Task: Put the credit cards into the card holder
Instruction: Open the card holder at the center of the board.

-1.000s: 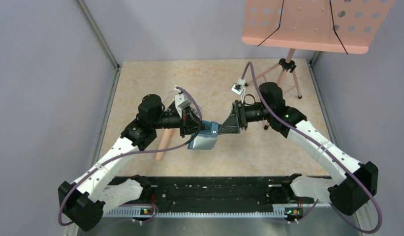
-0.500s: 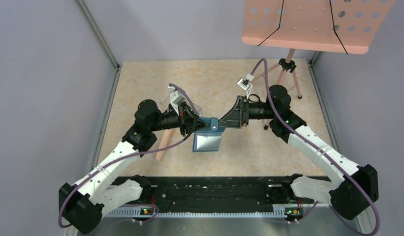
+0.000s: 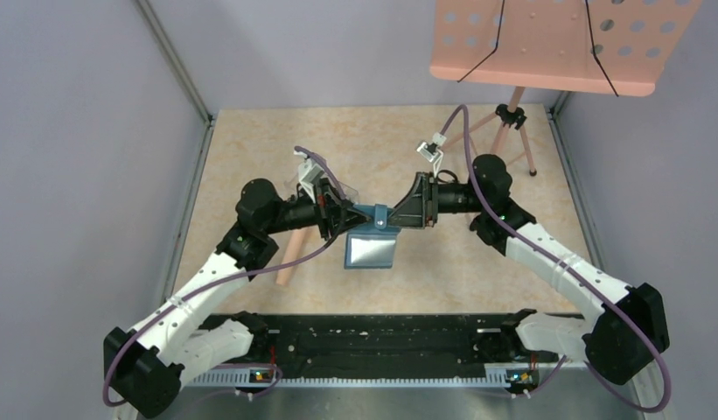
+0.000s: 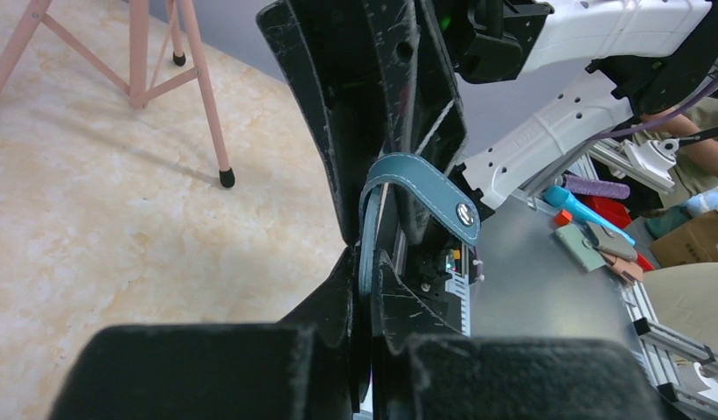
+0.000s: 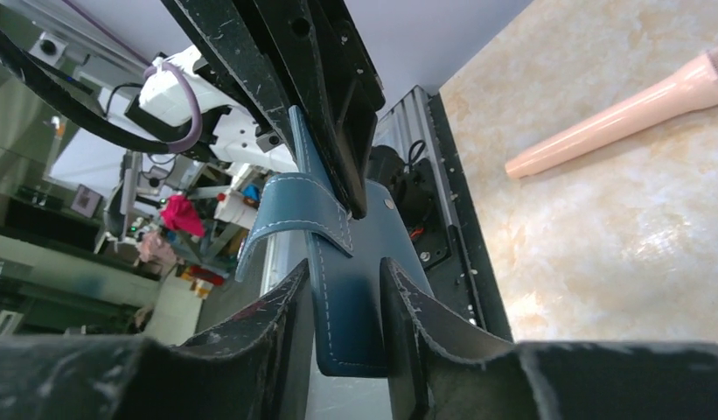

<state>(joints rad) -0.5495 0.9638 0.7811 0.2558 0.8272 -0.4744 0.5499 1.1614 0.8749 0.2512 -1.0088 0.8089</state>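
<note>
- My left arm point(image 3: 206, 271) reaches from its base at the near left corner up and inward over the worktop point(image 3: 250, 149). The elbow is raised and the wrist lies roughly level, pointing right toward the centre.
- A pale pink rod point(image 3: 287, 255) lies on the worktop beneath that forearm, apart from what I am handling.
- The left jaws are together, clamped on the left end of the card holder point(image 3: 369, 252). In the left wrist view a thin teal edge shows, pinched between them.
- The card holder hangs in the air over mid-worktop, between the two wrists and off the surface. Its top edge runs from one set of jaws to the other. A lighter blue inner face hangs below that edge, turned toward the overhead camera.
- Its strap point(image 4: 429, 191) curls up and over the top edge. The snap button point(image 4: 464, 213) sits at the strap's free end, not fastened to anything.
- The right jaws meet the card holder from the opposite side, nose to nose with the left ones. In the right wrist view the dark blue panel stands between the two fingers point(image 5: 281, 306), close against both. I cannot tell whether they press on it or merely flank it.
- My right arm point(image 3: 556, 254) mirrors the left. It rises from the near right corner, bends at a raised elbow, and brings its wrist level, pointing left.
- A pink music stand point(image 3: 547, 44) stands at the far right corner, its tripod legs on the worktop behind the right wrist.
</note>
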